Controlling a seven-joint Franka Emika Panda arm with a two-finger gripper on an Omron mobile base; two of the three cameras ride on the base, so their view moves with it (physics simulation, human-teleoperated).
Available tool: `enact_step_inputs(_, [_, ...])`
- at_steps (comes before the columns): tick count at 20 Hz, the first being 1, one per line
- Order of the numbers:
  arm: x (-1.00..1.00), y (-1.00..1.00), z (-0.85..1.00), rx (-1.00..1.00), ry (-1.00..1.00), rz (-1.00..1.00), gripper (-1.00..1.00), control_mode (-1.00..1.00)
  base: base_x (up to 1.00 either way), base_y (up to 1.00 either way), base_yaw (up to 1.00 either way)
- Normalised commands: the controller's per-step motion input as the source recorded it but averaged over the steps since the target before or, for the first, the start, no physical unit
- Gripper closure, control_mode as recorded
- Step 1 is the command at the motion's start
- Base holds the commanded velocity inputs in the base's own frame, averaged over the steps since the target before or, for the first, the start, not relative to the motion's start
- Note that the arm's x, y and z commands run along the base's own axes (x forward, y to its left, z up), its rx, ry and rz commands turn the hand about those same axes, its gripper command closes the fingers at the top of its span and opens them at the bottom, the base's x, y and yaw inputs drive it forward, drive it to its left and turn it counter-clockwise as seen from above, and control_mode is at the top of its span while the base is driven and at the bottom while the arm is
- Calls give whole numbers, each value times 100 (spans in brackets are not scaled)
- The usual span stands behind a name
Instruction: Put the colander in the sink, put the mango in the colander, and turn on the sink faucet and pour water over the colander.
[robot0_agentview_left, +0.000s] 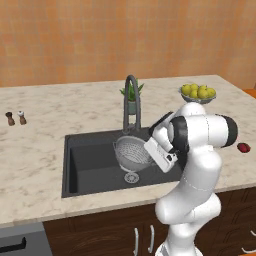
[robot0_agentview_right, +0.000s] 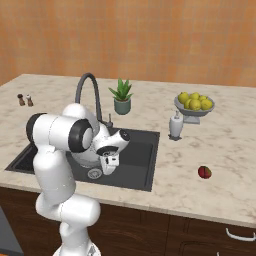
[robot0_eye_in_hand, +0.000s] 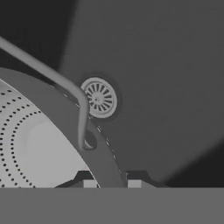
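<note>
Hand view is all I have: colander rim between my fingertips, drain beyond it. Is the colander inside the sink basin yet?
Observer: Yes. The left base view shows the colander within the walls of the sink, tilted; I cannot tell whether it touches the floor.
Operator: Where is the faucet relative to it?
Observer: The faucet rises just behind the colander, its spout arching forward over it.
Operator: And the mango?
Observer: The mango lies on the counter right of the sink, apart from it, towards the front edge.
</note>
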Motion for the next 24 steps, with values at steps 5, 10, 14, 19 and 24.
enact_step_inputs(5, [25,-6,-39,-6,0,16,100,-100,0,0,0])
enact_step_inputs(10, [25,0,-50,-9,0,8,100,-100,0,0,0])
enact_step_inputs(14, [9,0,-52,-11,0,0,100,-100,0,0,0])
enact_step_inputs(19, [0,0,-47,-10,3,0,100,-100,0,0,0])
enact_step_inputs(24, [-3,0,-26,-4,8,-2,100,-100,0,0,0])
